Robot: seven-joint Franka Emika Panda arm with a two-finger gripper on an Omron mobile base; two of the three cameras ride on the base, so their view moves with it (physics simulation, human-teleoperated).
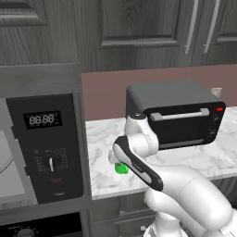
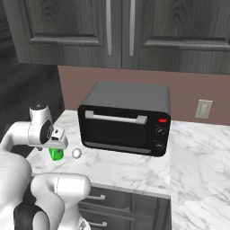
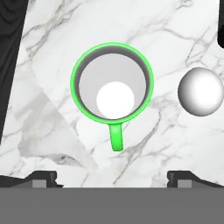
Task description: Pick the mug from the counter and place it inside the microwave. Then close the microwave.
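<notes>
The green mug (image 3: 112, 82) stands upright on the marble counter (image 3: 166, 39), and I look straight down into its pale inside, with its handle pointing toward the bottom of the hand view. My gripper (image 3: 113, 178) hangs above it, open, its two dark fingertips (image 3: 43, 177) spread wider than the mug and nothing between them. From the base, the mug (image 1: 121, 168) (image 2: 56, 155) peeks out just under the hand (image 2: 55, 138). The microwave (image 1: 46, 143) stands at the left with its cavity open and part of the turntable (image 1: 3, 157) showing; its door is out of view.
A small white ball (image 3: 201, 91) (image 2: 77, 153) lies on the counter close beside the mug. A black countertop oven (image 1: 178, 115) (image 2: 123, 119) with a red light sits behind, toward the right. Dark cabinets hang above. The counter's front edge (image 2: 130, 188) runs over dark drawers.
</notes>
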